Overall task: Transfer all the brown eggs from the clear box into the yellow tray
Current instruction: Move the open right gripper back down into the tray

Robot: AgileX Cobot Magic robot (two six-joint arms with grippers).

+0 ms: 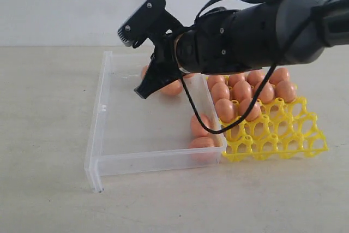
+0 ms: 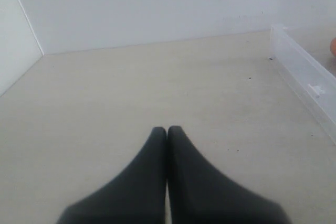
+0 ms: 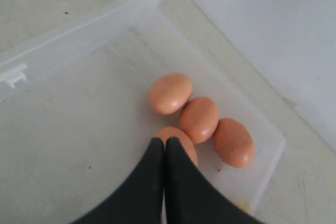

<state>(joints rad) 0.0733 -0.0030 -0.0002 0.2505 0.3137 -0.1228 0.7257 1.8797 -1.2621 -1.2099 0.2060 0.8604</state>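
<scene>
Hovering — right tool (image 3: 166, 141) closed, empty | tips above brown egg (image 3: 176, 131) | left tool (image 2: 167, 129) closed

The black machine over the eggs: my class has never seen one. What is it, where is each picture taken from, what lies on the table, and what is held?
It is a robot with two black arms, each ending in a two-fingered tool. The exterior view looks on from outside: the right arm reaches over a shallow clear plastic box beside a bright yellow lattice egg tray. Both hold smooth brown oval eggs. The other pictures come from cameras on the wrists. The right tool is shut over an egg in the box, gripping nothing. The left tool is shut over the pale table, holding nothing.
</scene>
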